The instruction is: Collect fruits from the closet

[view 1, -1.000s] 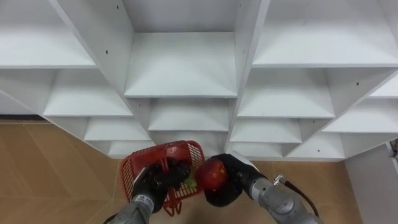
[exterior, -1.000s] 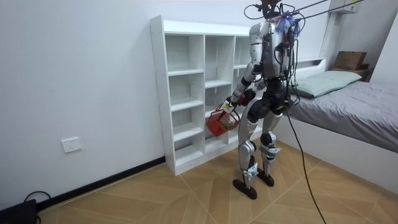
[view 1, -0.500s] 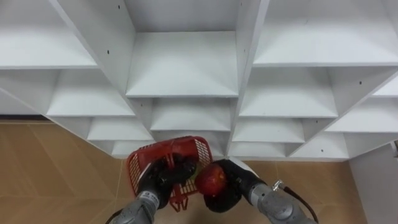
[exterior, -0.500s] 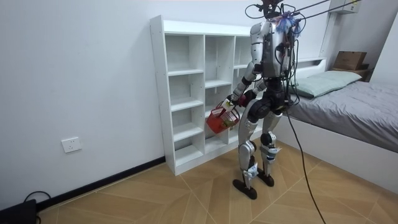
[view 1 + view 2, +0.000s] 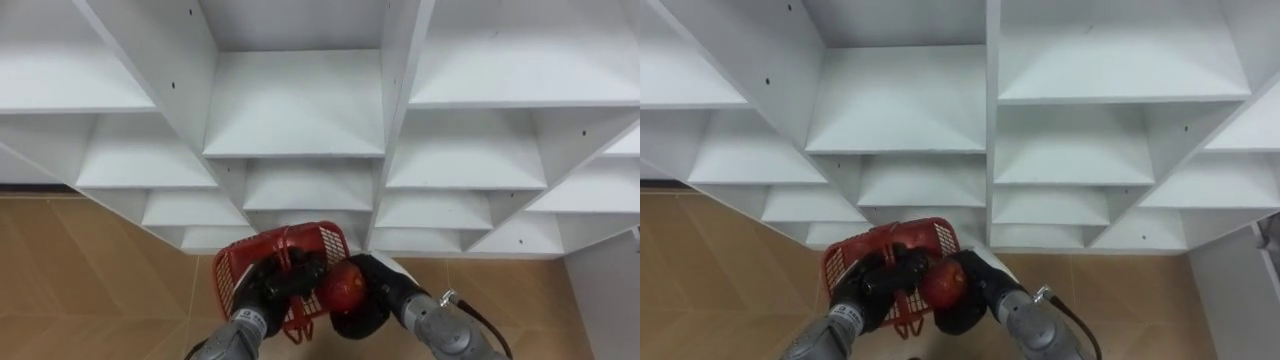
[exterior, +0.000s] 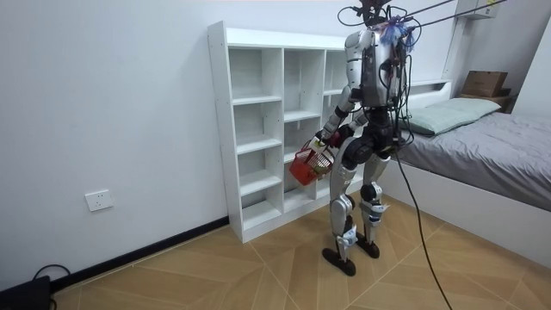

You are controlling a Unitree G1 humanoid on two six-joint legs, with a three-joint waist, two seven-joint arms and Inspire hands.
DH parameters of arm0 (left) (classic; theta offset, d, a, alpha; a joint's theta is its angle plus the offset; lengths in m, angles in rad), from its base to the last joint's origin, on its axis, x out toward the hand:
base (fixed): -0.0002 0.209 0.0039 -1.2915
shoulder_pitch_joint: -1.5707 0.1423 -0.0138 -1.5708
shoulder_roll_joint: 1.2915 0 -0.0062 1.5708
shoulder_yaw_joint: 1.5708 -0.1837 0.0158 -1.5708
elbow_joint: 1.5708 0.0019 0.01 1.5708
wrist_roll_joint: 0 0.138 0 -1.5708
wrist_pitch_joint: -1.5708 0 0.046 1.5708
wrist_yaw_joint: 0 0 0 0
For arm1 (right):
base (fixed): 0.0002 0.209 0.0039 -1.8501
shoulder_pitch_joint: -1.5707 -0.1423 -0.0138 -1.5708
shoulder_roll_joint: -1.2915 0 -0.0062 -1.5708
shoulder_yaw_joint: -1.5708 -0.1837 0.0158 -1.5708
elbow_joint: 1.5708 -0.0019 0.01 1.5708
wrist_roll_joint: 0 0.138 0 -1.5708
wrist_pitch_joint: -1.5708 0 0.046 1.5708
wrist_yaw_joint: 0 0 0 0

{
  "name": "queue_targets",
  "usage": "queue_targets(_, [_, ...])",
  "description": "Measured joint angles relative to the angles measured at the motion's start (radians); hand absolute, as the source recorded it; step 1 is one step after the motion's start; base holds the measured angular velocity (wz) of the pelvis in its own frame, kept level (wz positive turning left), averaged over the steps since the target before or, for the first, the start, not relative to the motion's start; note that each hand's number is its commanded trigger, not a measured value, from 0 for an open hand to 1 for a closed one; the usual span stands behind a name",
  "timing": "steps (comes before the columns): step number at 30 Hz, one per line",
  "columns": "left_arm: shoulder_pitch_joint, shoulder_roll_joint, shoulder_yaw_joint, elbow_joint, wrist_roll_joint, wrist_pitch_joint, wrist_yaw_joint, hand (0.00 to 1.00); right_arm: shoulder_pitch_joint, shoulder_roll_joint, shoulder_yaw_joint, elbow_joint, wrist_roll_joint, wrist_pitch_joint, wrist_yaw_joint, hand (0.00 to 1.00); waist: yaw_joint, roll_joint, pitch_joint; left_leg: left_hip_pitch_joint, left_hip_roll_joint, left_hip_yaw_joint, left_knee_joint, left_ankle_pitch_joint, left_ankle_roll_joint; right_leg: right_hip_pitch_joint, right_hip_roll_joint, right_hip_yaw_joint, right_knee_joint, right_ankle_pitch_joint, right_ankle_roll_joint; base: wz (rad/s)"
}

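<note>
A red plastic basket [image 5: 243, 267] [image 5: 846, 259] hangs low in front of the white closet [image 5: 300, 110], with my left hand [image 5: 272, 289] shut on its handle. My right hand [image 5: 372, 300] is curled round a red apple [image 5: 342, 285] [image 5: 945, 282], held right at the basket's right rim. In the room view I stand facing the closet [image 6: 275, 129], with the basket [image 6: 306, 164] held at hip height before its lower shelves.
The closet's shelves stand bare in rows above my hands. Wooden floor [image 5: 90, 270] lies below on the left. A bed [image 6: 482, 146] stands at the room view's right, behind me. A wall socket [image 6: 99, 201] sits at the room view's left.
The basket has shifted right. My right hand with the apple still sits against the basket's rim.
</note>
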Motion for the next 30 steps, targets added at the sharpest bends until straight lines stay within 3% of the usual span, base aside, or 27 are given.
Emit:
queue_targets(9, [0.003,0.000,0.001,0.000,-0.001,0.000,-0.037,1.00,-0.006,0.009,-0.010,0.033,0.029,-0.002,-0.026,1.00,-0.003,-0.002,0.0010,0.000,0.000,0.000,-0.004,0.000,0.000,0.001,0.001,-0.001,-0.006,0.000,0.000,0.00])
queue_targets(10, [0.003,0.000,0.001,0.000,-0.001,0.000,-0.037,1.00,-0.006,0.010,-0.010,0.036,0.033,-0.002,-0.036,0.90,-0.004,-0.002,0.0010,0.000,0.000,0.000,-0.004,0.000,0.000,0.001,0.001,-0.001,-0.006,0.000,0.000,0.00])
queue_targets(12, [0.003,-0.001,0.001,0.000,-0.001,0.000,-0.037,1.00,-0.005,0.011,-0.009,0.037,0.049,-0.002,-0.043,0.19,-0.004,-0.002,0.0011,0.000,0.000,0.000,-0.005,0.000,0.000,0.001,0.001,-0.001,-0.006,0.000,0.000,0.00])
queue_targets(13, [0.003,-0.002,-0.001,0.000,-0.001,0.000,-0.037,1.00,-0.005,0.011,-0.009,0.038,0.058,-0.002,-0.044,0.05,-0.004,-0.002,0.0014,0.001,0.000,0.000,-0.006,0.000,0.000,0.001,0.001,-0.001,-0.006,0.000,0.000,0.00])
queue_targets(14, [0.003,-0.002,-0.001,0.000,-0.001,0.000,-0.037,1.00,-0.005,0.011,-0.009,0.039,0.061,-0.002,-0.046,0.00,-0.004,-0.003,0.0015,0.001,0.000,0.000,-0.006,0.000,0.000,0.001,0.001,-0.001,-0.006,0.000,0.000,0.00])
queue_targets(30, [0.009,0.004,-0.020,0.001,-0.001,0.000,-0.037,1.00,-0.005,0.021,-0.011,0.052,0.071,-0.002,-0.088,0.00,-0.005,-0.004,0.0033,0.001,0.000,0.000,-0.007,0.000,0.000,0.010,0.003,-0.001,-0.021,0.002,0.004,0.00])
